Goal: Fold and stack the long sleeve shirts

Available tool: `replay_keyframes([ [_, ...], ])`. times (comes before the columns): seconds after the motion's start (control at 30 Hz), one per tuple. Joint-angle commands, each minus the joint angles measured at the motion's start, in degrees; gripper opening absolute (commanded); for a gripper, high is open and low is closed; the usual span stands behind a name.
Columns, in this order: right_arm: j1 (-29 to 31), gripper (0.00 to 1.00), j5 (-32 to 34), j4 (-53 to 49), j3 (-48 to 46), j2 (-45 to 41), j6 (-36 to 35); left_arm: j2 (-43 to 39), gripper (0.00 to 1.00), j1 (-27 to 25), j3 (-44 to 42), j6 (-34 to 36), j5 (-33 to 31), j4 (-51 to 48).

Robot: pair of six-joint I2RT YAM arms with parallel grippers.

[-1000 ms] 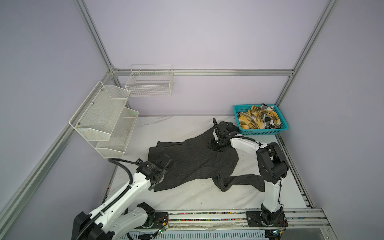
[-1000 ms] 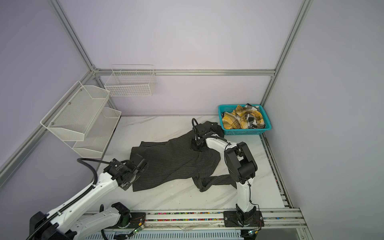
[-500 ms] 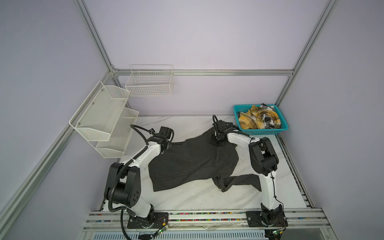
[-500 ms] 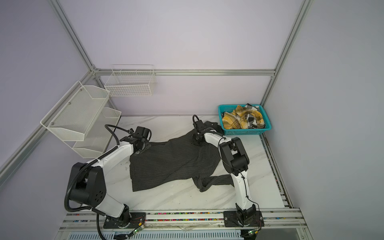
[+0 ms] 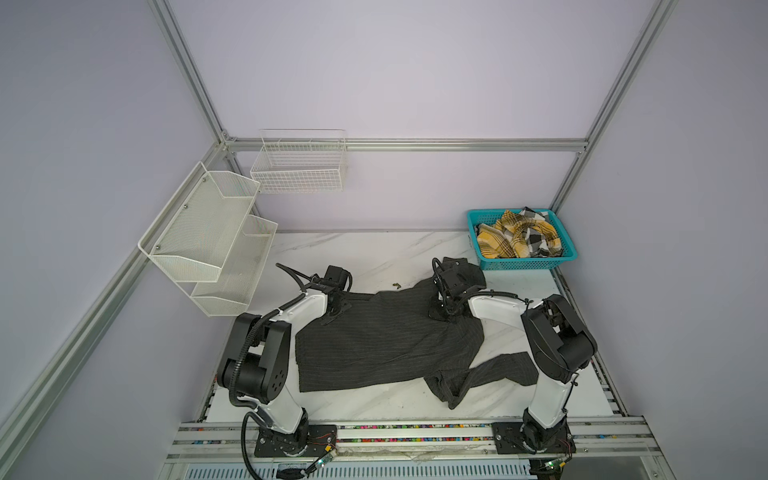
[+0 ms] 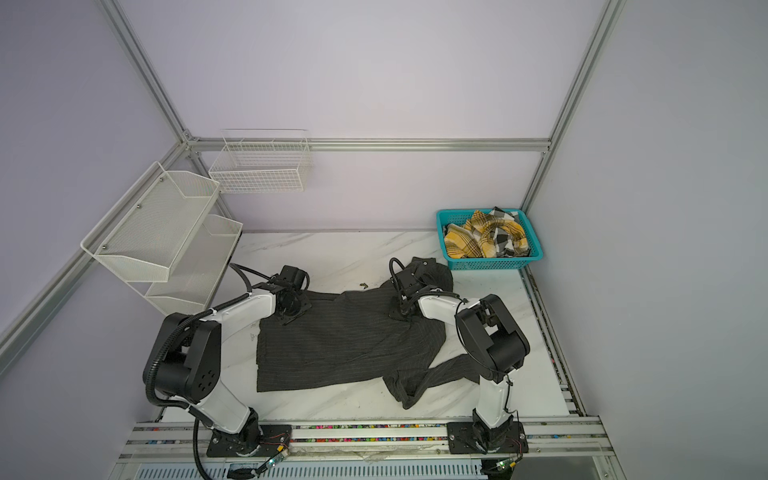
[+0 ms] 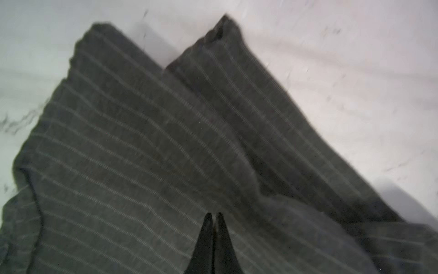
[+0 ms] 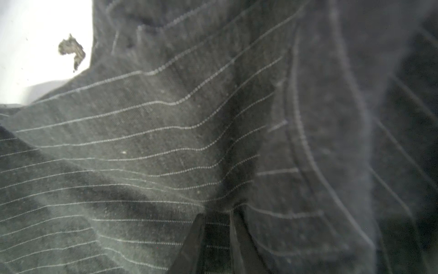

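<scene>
One teal basket (image 5: pixel 524 263) at a far corner of the table (image 5: pixel 365 253) holds one plaid shirt (image 5: pixel 515 239); one dark pinstriped shirt (image 5: pixel 386 336) lies spread on the table, the left gripper (image 7: pixel 214 215) shut and empty just above it near its far edge, the right gripper (image 8: pixel 216 213) part open at a fold near the basket

Bare white marble surface (image 5: pixel 374 249) runs along the back wall (image 5: pixel 395 83), between the white mesh two-tier shelf (image 5: pixel 199 232) hanging over the left edge and the teal plastic basket (image 5: pixel 523 262) in the far right corner; only a small dark scrap (image 5: pixel 396 285) lies there. The dark charcoal pinstriped shirt (image 5: pixel 374 345) covers the middle. A bare strip lies open along the near metal rail (image 5: pixel 415 432).
</scene>
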Motion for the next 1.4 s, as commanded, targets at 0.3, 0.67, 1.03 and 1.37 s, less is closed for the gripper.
replay_keyframes([
  [0.3,-0.10,0.31,0.28,-11.17,13.00,2.79,-3.16,9.47,0.46,4.42,23.25,11.97,-9.53,-1.86],
  [0.67,-0.07,0.31,-0.38,-10.90,12.36,2.19,-2.15,20.87,0.48,6.55,27.60,11.79,-6.84,-0.49],
  [1.03,-5.25,0.32,2.96,-13.48,2.43,-6.44,5.78,24.42,0.18,6.55,26.52,6.65,-7.81,-5.21],
  [1.37,-9.27,0.33,3.21,-11.28,-7.35,-1.95,6.56,21.63,0.00,6.52,36.13,7.21,-10.54,-5.94],
])
